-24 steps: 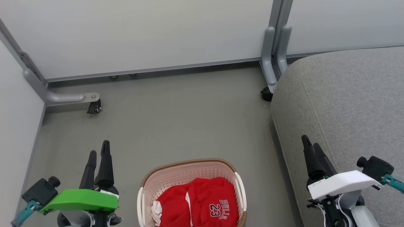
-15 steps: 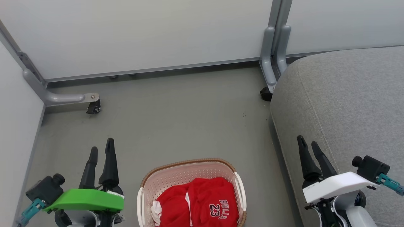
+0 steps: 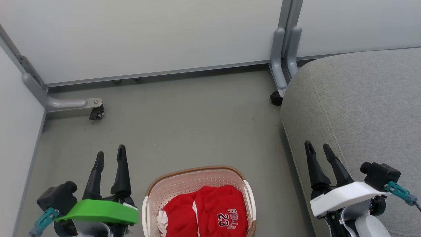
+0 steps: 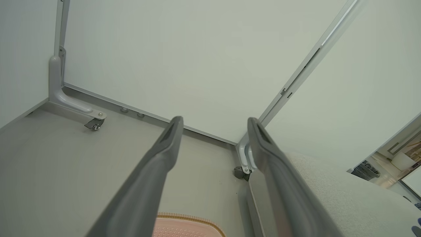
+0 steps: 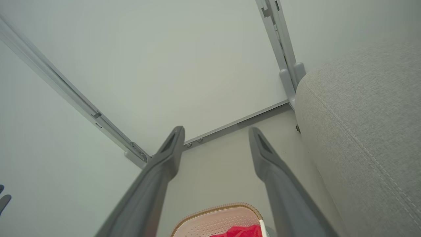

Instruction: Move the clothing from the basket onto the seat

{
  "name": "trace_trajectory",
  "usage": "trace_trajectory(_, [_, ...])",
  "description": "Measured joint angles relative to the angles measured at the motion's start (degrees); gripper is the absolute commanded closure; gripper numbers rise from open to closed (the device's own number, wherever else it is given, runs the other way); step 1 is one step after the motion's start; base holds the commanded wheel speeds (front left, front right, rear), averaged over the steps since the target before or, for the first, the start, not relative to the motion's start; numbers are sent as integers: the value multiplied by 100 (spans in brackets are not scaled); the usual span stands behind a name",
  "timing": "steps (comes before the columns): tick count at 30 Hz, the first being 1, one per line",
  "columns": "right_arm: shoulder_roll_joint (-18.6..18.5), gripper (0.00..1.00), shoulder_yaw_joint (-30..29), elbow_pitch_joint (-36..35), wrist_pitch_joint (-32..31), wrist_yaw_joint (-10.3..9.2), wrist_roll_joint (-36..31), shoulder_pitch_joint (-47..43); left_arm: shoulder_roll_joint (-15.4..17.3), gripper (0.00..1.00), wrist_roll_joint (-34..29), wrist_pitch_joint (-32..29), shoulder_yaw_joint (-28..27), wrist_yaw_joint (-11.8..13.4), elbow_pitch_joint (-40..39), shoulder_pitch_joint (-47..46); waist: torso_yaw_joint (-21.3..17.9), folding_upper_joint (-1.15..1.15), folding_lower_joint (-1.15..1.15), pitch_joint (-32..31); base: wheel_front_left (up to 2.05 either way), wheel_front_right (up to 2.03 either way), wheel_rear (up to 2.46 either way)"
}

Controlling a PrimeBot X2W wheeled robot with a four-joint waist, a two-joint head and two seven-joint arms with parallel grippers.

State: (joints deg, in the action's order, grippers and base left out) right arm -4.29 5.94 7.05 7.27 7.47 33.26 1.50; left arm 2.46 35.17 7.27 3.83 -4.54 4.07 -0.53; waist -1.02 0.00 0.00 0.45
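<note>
The cream basket (image 3: 197,172) with a brown rim stands on the floor at the bottom centre of the head view. Inside it lies the red clothing (image 3: 210,210), a jersey lettered "BULLS 23" on top. The big grey seat (image 3: 361,98) fills the right side. My left gripper (image 3: 110,153) hovers open to the left of the basket, nothing between its fingers. My right gripper (image 3: 317,144) is open over the seat's left edge, also empty. The right wrist view catches the basket (image 5: 217,214), a bit of the red clothing (image 5: 241,232) and the seat (image 5: 361,115).
Pale partition panels close off the back and left. Their grey feet on castors (image 3: 97,113) (image 3: 275,98) stand on the grey floor (image 3: 184,125). Bare floor lies between the basket and the back panel.
Both grippers have drifted inward toward the basket, the left one to the right and the right one to the left. Their fingers are still wide open. The basket and clothing stay put.
</note>
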Motion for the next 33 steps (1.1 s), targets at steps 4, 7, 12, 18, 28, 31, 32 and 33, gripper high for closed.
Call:
trace_trajectory(4, [-1, 0, 19, -24, 70, 0, -245, -7, 0, 0, -231, 71, 40, 0, -1, 26, -4, 0, 0, 0, 0, 0, 0])
trace_trajectory(7, [-2, 0, 53, -42, 103, 0, -391, -10, 1, 0, -400, 113, 66, 0, -3, 56, -8, 0, 0, 2, 0, 0, 0])
trace_trajectory(12, [-12, 0, 135, -82, 192, 0, -709, -38, 3, 0, -738, 199, 125, 1, -16, 92, -21, 0, 0, -15, 0, 0, 0])
trace_trajectory(18, [-35, 0, 246, -98, 287, 1, -1023, -92, 5, 0, -962, 290, 144, 7, -12, 148, -34, 0, 0, -52, 0, 0, 0])
trace_trajectory(28, [-80, 0, 399, -126, 410, 1, -1419, -127, 12, 0, -1274, 412, 156, -130, 90, 237, -37, 0, 0, -95, 0, 0, 0])
trace_trajectory(31, [-80, 0, 409, -131, 446, 1, -1545, -128, 12, 0, -1383, 448, 154, -152, 112, 250, -41, 0, 0, -93, 0, 0, 0])
trace_trajectory(32, [-81, 0, 408, -133, 453, 1, -1590, -130, 13, 0, -1416, 463, 155, -155, 119, 261, -42, 0, 0, -92, 0, 0, 0])
trace_trajectory(33, [-82, 0, 410, -137, 470, 1, -1618, -133, 13, 0, -1438, 469, 158, -158, 120, 267, -42, 0, 0, -92, 0, 0, 0])
